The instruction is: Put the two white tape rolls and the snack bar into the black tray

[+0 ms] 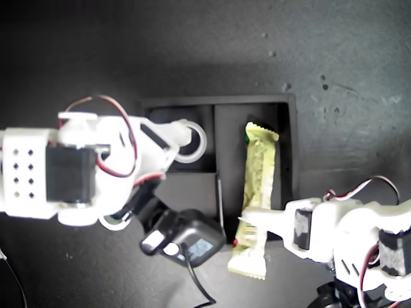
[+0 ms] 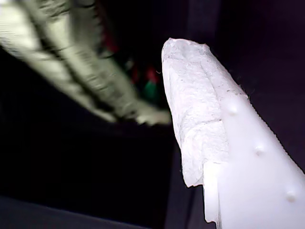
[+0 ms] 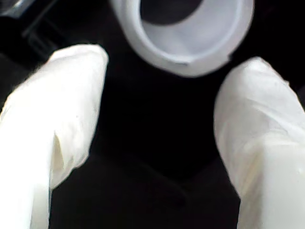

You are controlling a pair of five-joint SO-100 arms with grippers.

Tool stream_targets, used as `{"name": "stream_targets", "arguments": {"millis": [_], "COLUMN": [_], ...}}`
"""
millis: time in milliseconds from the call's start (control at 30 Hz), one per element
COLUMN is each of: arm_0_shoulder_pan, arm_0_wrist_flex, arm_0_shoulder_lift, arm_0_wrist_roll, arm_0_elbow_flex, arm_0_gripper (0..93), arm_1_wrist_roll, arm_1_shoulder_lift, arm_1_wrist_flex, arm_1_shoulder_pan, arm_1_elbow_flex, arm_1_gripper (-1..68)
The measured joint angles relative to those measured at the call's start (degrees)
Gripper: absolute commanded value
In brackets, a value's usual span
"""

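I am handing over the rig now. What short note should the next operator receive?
My first end effector: at the snack bar's overhanging end; grip unclear.
My second end effector: open, just short of one white tape roll, which is at a small compartment of the black tray.
Snack bar: along the long compartment, one end past the rim.
Left: seat the bar; second roll not identified.

2nd gripper (image 3: 157, 124) fingers (image 3: 62, 109) spread; 1st gripper (image 1: 253, 232) state unclear.
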Motion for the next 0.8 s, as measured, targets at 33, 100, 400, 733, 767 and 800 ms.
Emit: {"name": "stream_targets", "arguments": {"millis": [33,100,400,733,767,800], "arm_0_shoulder_pan": [0.2,0.4,7.9,24.3,25.1,25.8], "arm_0_wrist_flex": [1.6,5.1,21.4,1.4,-1.2,-3.7], "arm_0_shoulder_lift": [-0.1,-0.1,9.2,33.3,33.6,33.6], "arm_0_wrist_roll": [-0.2,-0.4,-10.0,-28.2,-29.1,-30.1], "arm_0_elbow_flex": [-1.3,-4.6,-10.6,28.8,32.0,34.5], "arm_0_gripper": [17.8,17.5,15.3,14.9,15.0,15.2], "arm_1_wrist_roll": [0.0,0.0,4.9,21.2,23.7,26.5], "arm_1_shoulder_lift": [0.0,0.6,22.9,58.4,61.4,64.5], "arm_1_wrist_flex": [2.0,6.6,9.1,9.1,9.1,9.1], "arm_1_shoulder_pan": [0.0,0.2,2.7,7.4,8.2,8.9], "arm_1_elbow_flex": [-1.8,-3.4,10.5,35.2,37.6,40.7], "arm_1_gripper": [27.9,25.7,16.7,-0.1,-0.1,-0.1]}}
